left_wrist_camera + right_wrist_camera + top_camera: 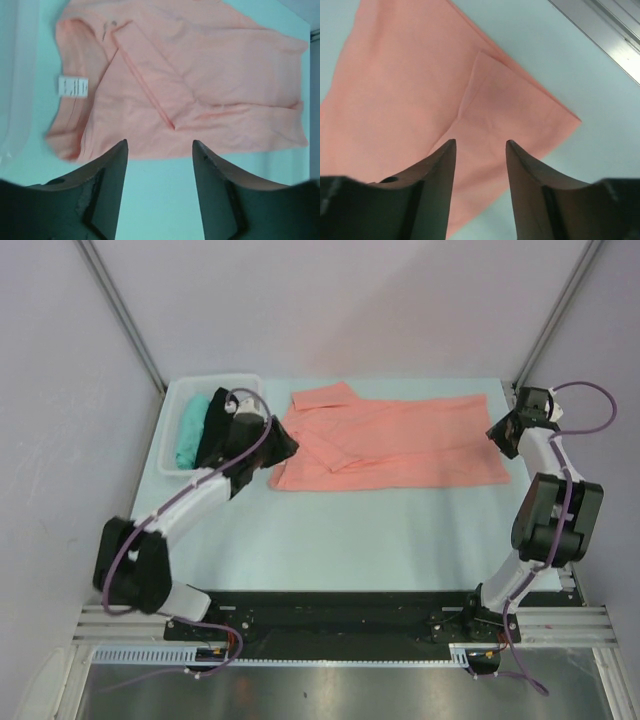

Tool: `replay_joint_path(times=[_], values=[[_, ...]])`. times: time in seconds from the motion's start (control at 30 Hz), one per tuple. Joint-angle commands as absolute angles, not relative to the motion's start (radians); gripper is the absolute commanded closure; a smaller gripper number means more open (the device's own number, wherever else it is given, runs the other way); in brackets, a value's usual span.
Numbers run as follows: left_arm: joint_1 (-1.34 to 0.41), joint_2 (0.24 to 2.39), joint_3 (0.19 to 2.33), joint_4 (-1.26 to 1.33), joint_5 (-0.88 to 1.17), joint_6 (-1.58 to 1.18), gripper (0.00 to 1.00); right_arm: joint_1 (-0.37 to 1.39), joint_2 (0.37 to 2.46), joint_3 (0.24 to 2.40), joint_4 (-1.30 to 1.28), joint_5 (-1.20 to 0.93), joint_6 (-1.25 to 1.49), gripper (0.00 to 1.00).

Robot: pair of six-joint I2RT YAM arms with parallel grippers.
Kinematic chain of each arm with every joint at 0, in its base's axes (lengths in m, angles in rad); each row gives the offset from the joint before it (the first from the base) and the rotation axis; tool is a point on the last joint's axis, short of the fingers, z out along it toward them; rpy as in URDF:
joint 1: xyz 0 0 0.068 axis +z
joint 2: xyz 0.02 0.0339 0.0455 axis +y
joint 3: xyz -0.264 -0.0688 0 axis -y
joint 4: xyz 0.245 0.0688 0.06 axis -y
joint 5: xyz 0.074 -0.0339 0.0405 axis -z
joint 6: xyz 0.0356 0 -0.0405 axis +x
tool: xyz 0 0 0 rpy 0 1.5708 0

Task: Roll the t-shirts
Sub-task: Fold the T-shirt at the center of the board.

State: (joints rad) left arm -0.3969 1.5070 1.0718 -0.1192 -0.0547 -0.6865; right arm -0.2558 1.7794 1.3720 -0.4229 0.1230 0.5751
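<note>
**Salmon-pink t-shirt** [390,440]: lies flat on the far middle of the table [380,540], long axis running left to right, collar end to the left and hem to the right. One sleeve is folded in over the body and the other sticks out at the far-left corner. A diagonal crease crosses the chest.

**White neck label** [73,86]: sits at the collar end; its print is too small to read.

**Left jaws:** apart, nothing between them, over the shirt's collar end.

**Right jaws:** apart, nothing between them, above the hem end, near its corner.

**Clear bin** [178,400]: stands at the table's far-left corner, just left of the shirt. It holds a teal t-shirt [190,430] and a black t-shirt [213,422], bundled side by side with the teal one outermost.
</note>
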Motion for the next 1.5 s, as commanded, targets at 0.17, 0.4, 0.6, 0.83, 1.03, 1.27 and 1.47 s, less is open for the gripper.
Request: replay_joint_path(times=[0.17,0.4,0.6,0.83,1.03,1.27,1.47], values=[[-0.443,1.287,0.684,0.023,-0.136,-0.864,0.48,-0.278,1.49,1.051,-0.377,0.064,0.632,0.57],[-0.436,1.38,0.684,0.119,-0.186,-0.862,0.52,-0.357,1.502,0.939,-0.292,-0.051,0.652,0.58],[-0.417,1.494,0.709,0.181,-0.161,-0.882,0.5,-0.374,1.519,0.925,-0.252,-0.064,0.66,0.59],[-0.387,1.534,0.73,0.127,-0.218,-0.893,0.5,-0.382,1.566,0.925,-0.218,-0.072,0.672,0.61],[-0.354,1.565,0.738,0.118,-0.227,-0.873,0.52,-0.382,1.615,0.925,-0.196,-0.075,0.673,0.61],[-0.338,1.594,0.735,0.118,-0.23,-0.854,0.53,-0.388,1.624,0.925,-0.186,-0.074,0.67,0.61],[-0.284,1.589,0.724,0.115,-0.233,-0.848,0.52,-0.393,1.631,0.925,-0.186,-0.074,0.664,0.61]])
